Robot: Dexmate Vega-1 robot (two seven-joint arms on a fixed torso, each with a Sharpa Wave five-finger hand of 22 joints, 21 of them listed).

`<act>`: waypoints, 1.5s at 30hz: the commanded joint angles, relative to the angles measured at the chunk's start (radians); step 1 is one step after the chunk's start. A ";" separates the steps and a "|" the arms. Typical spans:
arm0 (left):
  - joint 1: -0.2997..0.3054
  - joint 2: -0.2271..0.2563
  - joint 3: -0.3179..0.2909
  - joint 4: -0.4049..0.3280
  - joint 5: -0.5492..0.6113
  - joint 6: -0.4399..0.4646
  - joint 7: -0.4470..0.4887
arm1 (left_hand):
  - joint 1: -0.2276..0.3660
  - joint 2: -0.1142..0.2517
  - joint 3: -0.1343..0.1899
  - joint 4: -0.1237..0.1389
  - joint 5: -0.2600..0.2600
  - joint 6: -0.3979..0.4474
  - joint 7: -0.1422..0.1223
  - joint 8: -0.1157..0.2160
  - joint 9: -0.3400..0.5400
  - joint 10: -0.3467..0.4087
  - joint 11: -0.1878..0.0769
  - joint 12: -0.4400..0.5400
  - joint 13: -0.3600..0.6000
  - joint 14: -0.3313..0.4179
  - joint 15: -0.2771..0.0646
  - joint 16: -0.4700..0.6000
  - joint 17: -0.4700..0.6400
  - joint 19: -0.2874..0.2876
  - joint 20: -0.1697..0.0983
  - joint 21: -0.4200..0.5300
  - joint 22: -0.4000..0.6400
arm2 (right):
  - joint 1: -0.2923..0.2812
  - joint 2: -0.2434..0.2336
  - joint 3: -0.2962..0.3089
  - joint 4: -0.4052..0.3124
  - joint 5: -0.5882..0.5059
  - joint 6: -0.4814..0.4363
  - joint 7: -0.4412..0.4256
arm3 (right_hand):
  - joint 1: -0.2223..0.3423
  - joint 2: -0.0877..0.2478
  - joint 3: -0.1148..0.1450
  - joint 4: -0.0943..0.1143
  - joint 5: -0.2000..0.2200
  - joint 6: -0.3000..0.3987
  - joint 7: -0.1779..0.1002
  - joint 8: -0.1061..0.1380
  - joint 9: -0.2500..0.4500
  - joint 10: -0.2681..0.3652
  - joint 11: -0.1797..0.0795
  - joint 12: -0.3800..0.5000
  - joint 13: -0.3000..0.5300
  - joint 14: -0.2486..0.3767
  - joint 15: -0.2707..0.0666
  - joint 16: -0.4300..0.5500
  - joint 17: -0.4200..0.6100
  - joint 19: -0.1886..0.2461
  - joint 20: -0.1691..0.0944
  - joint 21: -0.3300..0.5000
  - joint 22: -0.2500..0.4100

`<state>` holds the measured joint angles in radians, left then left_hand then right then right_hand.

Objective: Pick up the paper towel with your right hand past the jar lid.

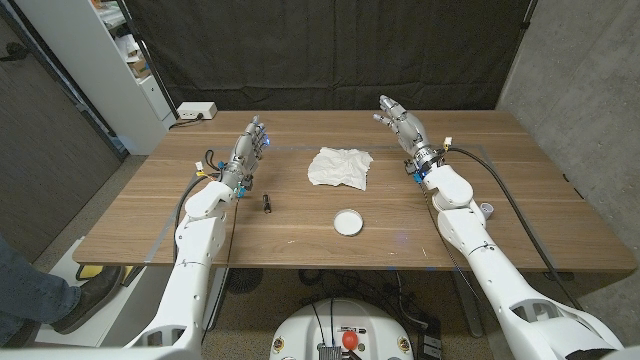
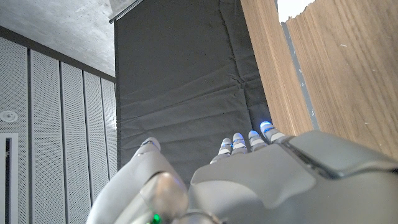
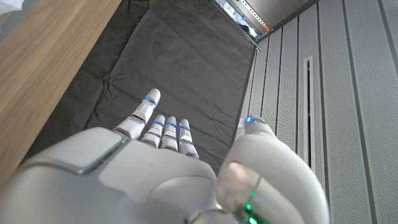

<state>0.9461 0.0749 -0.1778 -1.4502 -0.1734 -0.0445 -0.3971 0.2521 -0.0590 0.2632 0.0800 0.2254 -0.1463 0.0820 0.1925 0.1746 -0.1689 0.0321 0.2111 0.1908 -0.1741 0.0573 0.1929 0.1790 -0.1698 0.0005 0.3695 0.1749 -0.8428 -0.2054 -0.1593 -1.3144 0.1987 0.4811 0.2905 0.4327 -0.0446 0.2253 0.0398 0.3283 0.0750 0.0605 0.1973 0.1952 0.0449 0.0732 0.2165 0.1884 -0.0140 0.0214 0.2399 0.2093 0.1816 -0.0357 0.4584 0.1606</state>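
Right hand (image 1: 397, 117): yours, raised, fingers apart, holding nothing.
Left hand (image 1: 250, 146): open, empty.
Paper towel (image 1: 340, 166): crumpled mid-table, untouched.
Jar lid (image 1: 348, 222): nearer you than the towel.

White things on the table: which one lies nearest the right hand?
The crumpled paper towel, lying below and to the left of the right hand. The round jar lid sits closer to the table's front edge, farther from that hand.

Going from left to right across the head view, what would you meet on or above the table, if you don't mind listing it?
Left hand → small dark object → crumpled paper towel → right hand. The white jar lid overlaps the towel's span, nearer the robot.
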 commanded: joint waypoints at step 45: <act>0.011 0.003 -0.006 -0.001 -0.021 -0.026 -0.030 | 0.001 0.020 -0.001 -0.013 -0.011 0.014 -0.004 0.000 0.003 0.001 0.007 0.005 0.001 -0.031 0.003 0.006 0.007 -0.122 0.013 -0.020 0.002 | 0.007 -0.075 -0.085 -0.082 -0.394 0.034 -0.209 | 0.048 -0.004 0.005 -0.033 0.004 0.017 -0.043 0.007 0.001 -0.002 -0.001 -0.009 0.007 -0.009 0.001 -0.016 -0.001 0.006 0.005 -0.042 0.003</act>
<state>0.9572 0.0796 -0.1868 -1.4557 -0.1917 -0.0651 -0.4236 0.2505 -0.0495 0.2618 0.0730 0.2177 -0.1354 0.0784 0.1925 0.1745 -0.1689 0.0321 0.2111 0.1910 -0.1740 0.0573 0.1929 0.1840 -0.1720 0.0093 0.3511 0.1745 -0.8308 -0.2594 -0.2316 -1.3755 -0.1139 0.5227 0.1304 0.4655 -0.0486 0.2280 0.0123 0.3282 0.0893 0.0211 0.2052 0.1954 0.0447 0.0732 0.2089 0.1931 -0.0179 0.0249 0.2245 0.2095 0.1813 -0.0357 0.4178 0.1605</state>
